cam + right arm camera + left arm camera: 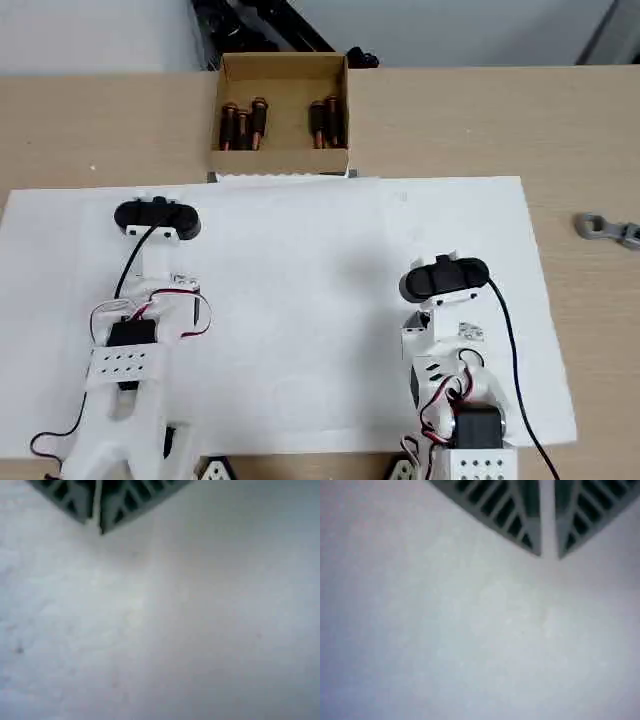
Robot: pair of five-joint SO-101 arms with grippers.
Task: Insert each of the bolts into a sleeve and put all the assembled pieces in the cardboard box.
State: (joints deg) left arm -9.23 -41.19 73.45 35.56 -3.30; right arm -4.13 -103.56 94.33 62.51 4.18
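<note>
The cardboard box (283,155) stands at the far middle of the table. Several copper-and-dark assembled pieces lie in it: three on one side (243,125), two on the other (327,122). My left arm (157,220) is folded low over the white sheet, well short of the box. Its gripper (549,555) is shut, with nothing held, close above bare paper. My right arm (445,278) rests nearer the front right. The right gripper (97,526) is also shut and empty over the paper.
A large white paper sheet (300,300) covers the work area between the arms. A small grey metal tool (605,229) lies on the wooden table at the far right. Dark equipment (255,25) sits behind the box.
</note>
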